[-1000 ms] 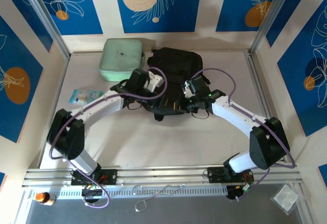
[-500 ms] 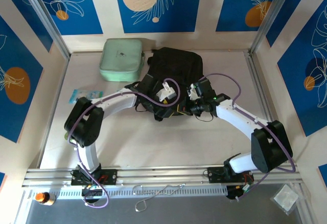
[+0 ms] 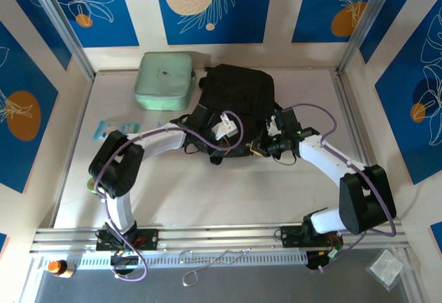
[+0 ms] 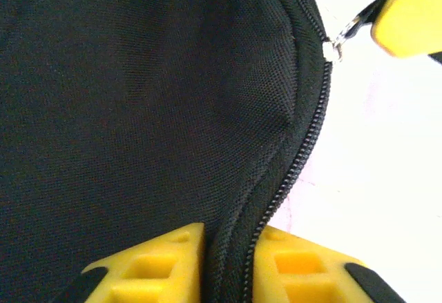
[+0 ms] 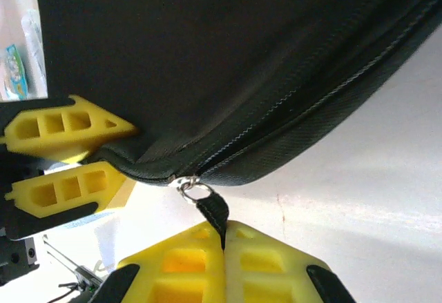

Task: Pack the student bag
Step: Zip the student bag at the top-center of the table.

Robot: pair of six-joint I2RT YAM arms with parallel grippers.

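The student bag [image 3: 236,96], a black backpack, lies at the back middle of the table. At its near edge my left gripper [image 3: 233,147] is shut on the fabric lip beside the zip. In the left wrist view both yellow fingers [image 4: 155,261] pinch that lip of the student bag [image 4: 138,96], beside the zip teeth [image 4: 304,144]. My right gripper [image 3: 262,148] is shut on the black zip pull tab [image 5: 214,210], which hangs from a metal ring [image 5: 193,191] at the bag's corner. The right gripper [image 5: 224,237] sits just off the bag, several finger widths to the right of the left gripper's fingers [image 5: 65,127].
A pale mint green zip case [image 3: 164,80] lies at the back left, next to the bag. A small blue printed packet [image 3: 114,129] rests on the table at the left. Metal frame posts and patterned walls close in the sides and back.
My left gripper moved right to the bag's near edge and closed on the fabric lip. The right gripper, still shut on the zip pull, shifted slightly right and nearer.
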